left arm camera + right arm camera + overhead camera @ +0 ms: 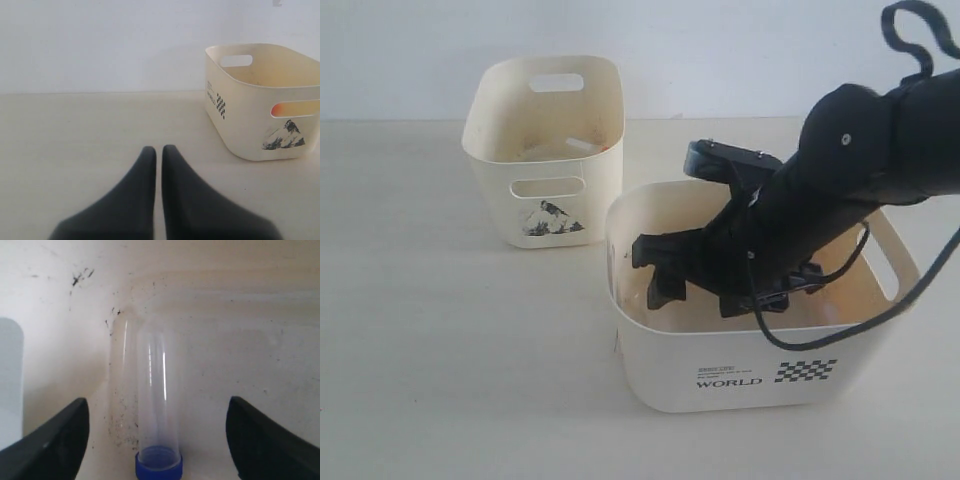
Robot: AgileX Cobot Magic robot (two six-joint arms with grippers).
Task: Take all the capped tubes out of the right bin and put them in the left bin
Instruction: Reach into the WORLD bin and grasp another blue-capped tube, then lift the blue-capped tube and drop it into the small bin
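Blue-capped clear tube point(159, 410) sits between the wide-spread jaws of our right gripper point(157, 402); our left gripper point(159, 149) is clenched.

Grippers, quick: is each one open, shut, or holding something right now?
Left gripper: shut, holding nothing.
Right gripper: open, inside the big bin, straddling a blue-capped tube, not gripping it.
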